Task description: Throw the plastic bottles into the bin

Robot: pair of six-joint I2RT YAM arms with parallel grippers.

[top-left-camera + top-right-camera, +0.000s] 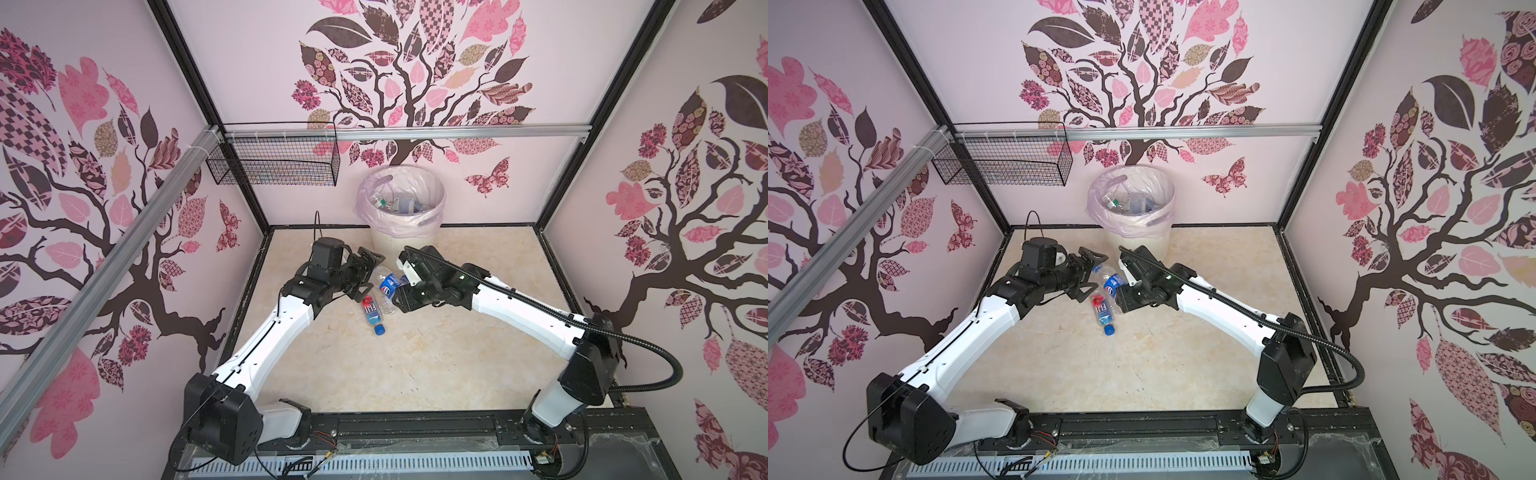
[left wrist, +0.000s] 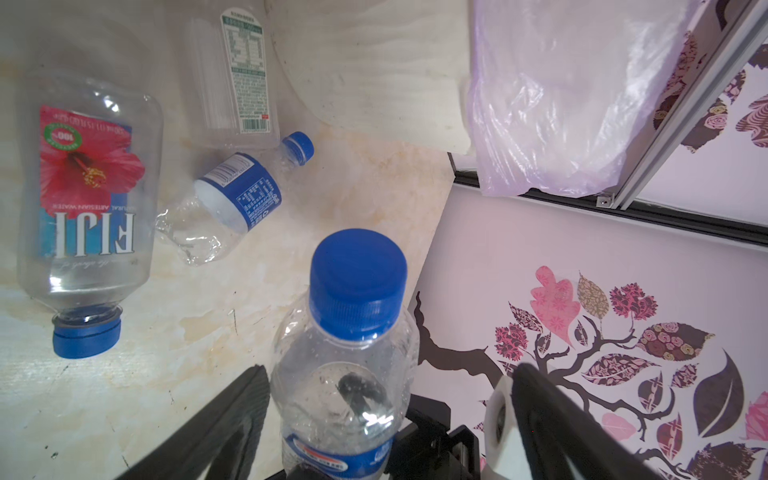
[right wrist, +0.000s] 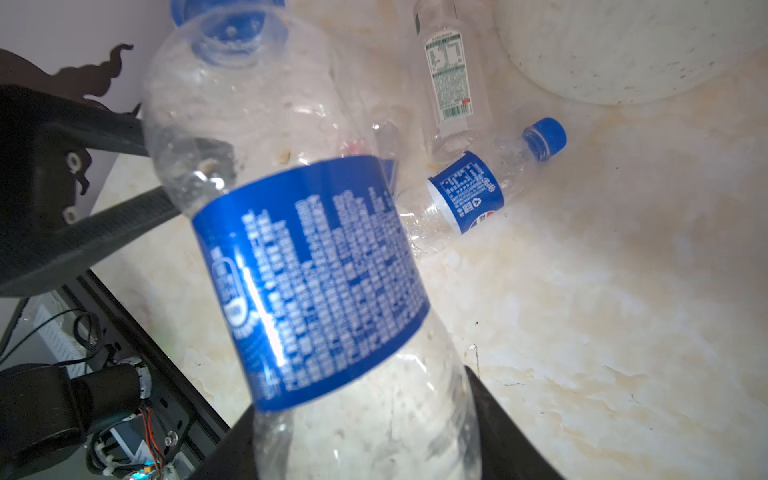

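My right gripper is shut on the base of a clear blue-labelled bottle. The bottle's blue cap and neck stand between the wide-apart fingers of my left gripper, which is open; one finger lies right beside the bottle, the other stands well off it. On the floor under them lie a Fiji bottle, a crumpled blue-labelled bottle and a clear white-labelled one. The cream bin with its pink bag stands just behind, holding several bottles.
A black wire mesh basket hangs on the back rail, left of the bin. Patterned walls close in the beige floor on three sides. A black frame and cables run along the front edge.
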